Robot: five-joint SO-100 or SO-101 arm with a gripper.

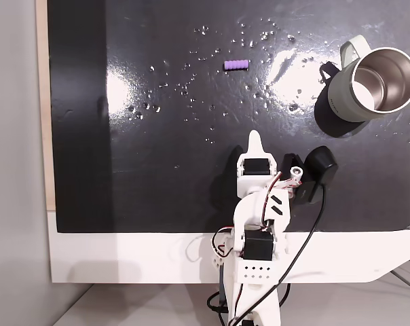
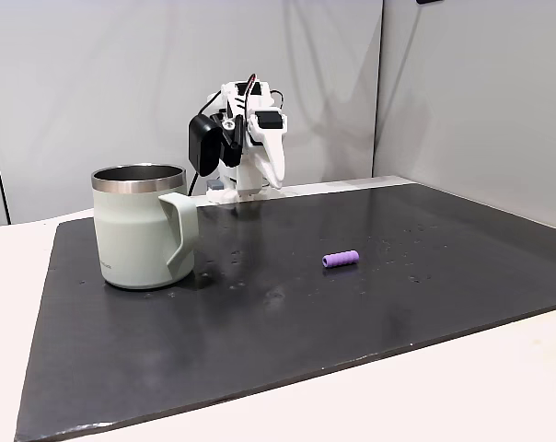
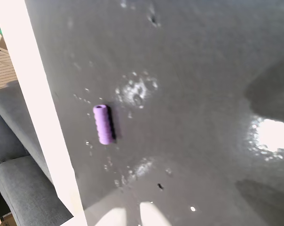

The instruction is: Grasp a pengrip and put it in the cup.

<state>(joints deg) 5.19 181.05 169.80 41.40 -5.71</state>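
The pengrip is a small light-purple ribbed tube lying on its side on the black mat, also seen in the other fixed view and in the wrist view. The cup is a pale grey-green mug with a steel inside; it stands upright at the mat's far right, its handle toward the pengrip. From the side, the cup is at the left. My gripper is folded back near the arm's base, well short of the pengrip, shut and holding nothing. Its tips show at the wrist view's bottom edge.
The black mat is glossy, with small bright specks and glare patches. It lies on a white table whose edge runs close to the arm's base. A black camera and its cable hang off the arm's right side.
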